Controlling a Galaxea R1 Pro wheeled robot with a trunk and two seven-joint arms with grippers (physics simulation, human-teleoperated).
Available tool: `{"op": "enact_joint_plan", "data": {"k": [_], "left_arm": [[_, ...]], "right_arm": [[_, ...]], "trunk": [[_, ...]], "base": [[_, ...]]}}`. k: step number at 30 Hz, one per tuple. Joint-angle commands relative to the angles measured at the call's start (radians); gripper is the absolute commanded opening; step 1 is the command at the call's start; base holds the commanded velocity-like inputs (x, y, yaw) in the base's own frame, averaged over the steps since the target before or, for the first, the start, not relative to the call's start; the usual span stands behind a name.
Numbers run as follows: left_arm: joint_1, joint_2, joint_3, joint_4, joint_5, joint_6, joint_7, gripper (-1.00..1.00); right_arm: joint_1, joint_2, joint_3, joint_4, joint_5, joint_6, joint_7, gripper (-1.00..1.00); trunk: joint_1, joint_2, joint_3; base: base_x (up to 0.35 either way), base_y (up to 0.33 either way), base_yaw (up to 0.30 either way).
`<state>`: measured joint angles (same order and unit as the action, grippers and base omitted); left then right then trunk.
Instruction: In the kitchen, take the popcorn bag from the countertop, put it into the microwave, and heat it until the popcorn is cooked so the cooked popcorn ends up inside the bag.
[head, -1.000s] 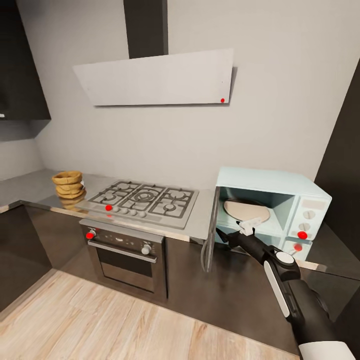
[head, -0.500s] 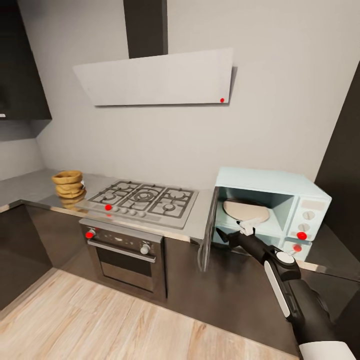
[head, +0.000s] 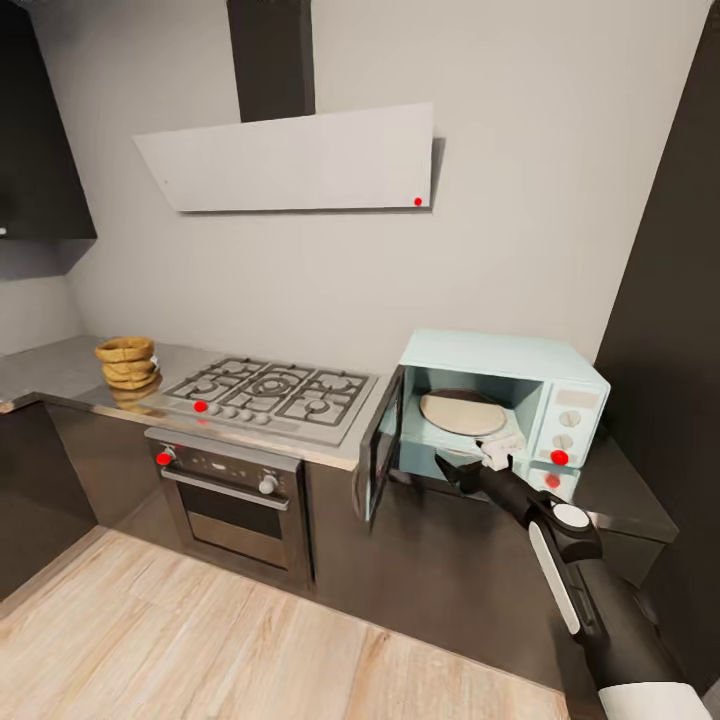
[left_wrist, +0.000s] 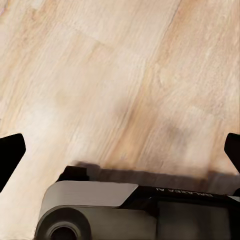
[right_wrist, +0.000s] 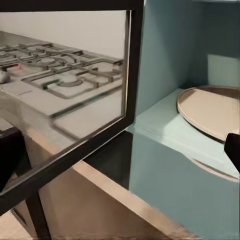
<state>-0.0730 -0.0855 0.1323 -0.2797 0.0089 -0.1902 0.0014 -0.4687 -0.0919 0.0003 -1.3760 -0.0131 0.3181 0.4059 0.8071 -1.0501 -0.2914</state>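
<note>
Head view: microwave (head: 500, 405) door hangs open at centre-right, turntable bare. Right gripper (head: 470, 467) sits at the opening, fingers spread, holding nothing. Popcorn bag (head: 127, 362) waits far left on the countertop (head: 60, 372). Fetching, loading, heating all left.

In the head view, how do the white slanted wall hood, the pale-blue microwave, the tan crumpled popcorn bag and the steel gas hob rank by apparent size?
Largest to smallest, as they look:
1. White slanted wall hood
2. Pale-blue microwave: the open door widens the microwave.
3. Steel gas hob
4. Tan crumpled popcorn bag, though it stands farthest.
</note>
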Motion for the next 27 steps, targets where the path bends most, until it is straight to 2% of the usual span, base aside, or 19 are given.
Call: {"op": "enact_joint_plan", "data": {"k": [1, 5, 9, 13, 15, 17, 19, 22, 24, 27], "left_arm": [[-0.001, -0.001, 0.024, 0.001, 0.001, -0.003, 0.0, 1.0], [-0.001, 0.0, 0.054, 0.0, 0.0, -0.003, 0.0, 1.0], [-0.001, 0.001, 0.058, 0.0, 0.0, -0.003, 0.0, 1.0], [-0.001, 0.003, 0.055, -0.001, -0.001, -0.003, 0.0, 1.0], [-0.001, 0.003, 0.055, -0.001, -0.001, -0.003, 0.0, 1.0], [-0.001, 0.003, 0.054, -0.001, -0.001, -0.003, 0.0, 1.0], [-0.001, 0.003, 0.053, -0.001, -0.001, -0.003, 0.0, 1.0], [-0.001, 0.003, 0.052, -0.001, -0.002, -0.003, 0.0, 1.0], [-0.001, 0.003, 0.051, -0.001, -0.003, -0.003, 0.0, 1.0], [-0.006, 0.002, 0.046, -0.001, -0.008, -0.003, -0.001, 1.0]], "right_arm": [[-0.001, 0.0, 0.001, -0.001, -0.001, 0.006, 0.002, 1.0], [-0.001, 0.0, 0.003, 0.001, 0.001, 0.004, 0.002, 1.0], [-0.001, -0.001, 0.003, 0.001, 0.001, 0.005, 0.003, 1.0], [0.01, -0.002, 0.003, 0.01, 0.002, 0.01, 0.003, 1.0], [0.042, -0.002, 0.003, 0.015, 0.002, 0.007, 0.001, 1.0], [0.101, -0.003, 0.002, 0.019, 0.002, -0.001, -0.007, 1.0], [0.154, -0.005, 0.001, 0.048, 0.001, -0.047, -0.021, 1.0], [0.213, -0.004, 0.002, 0.199, 0.001, -0.186, -0.028, 1.0], [0.222, -0.002, 0.002, 0.387, 0.001, -0.304, -0.03, 1.0], [0.215, -0.002, 0.004, 0.618, 0.002, -0.395, -0.041, 1.0]], "trunk": [[-0.001, -0.001, -0.001], [-0.001, -0.001, -0.001], [-0.001, -0.001, -0.001], [-0.001, -0.001, -0.001], [-0.001, -0.001, -0.001], [-0.001, -0.001, -0.001], [-0.001, -0.001, -0.001], [-0.001, -0.001, -0.001], [-0.001, -0.001, -0.001], [-0.001, -0.001, -0.001]], "base": [[-0.34, -0.012, 0.0], [-0.342, 0.042, 0.0], [-0.302, 0.175, 0.0], [-0.065, 0.053, 0.0], [-0.009, 0.007, 0.0], [-0.003, 0.002, 0.0], [-0.001, 0.0, 0.0], [0.0, 0.0, 0.0], [0.0, 0.0, 0.0], [0.0, 0.0, 0.0]]}}
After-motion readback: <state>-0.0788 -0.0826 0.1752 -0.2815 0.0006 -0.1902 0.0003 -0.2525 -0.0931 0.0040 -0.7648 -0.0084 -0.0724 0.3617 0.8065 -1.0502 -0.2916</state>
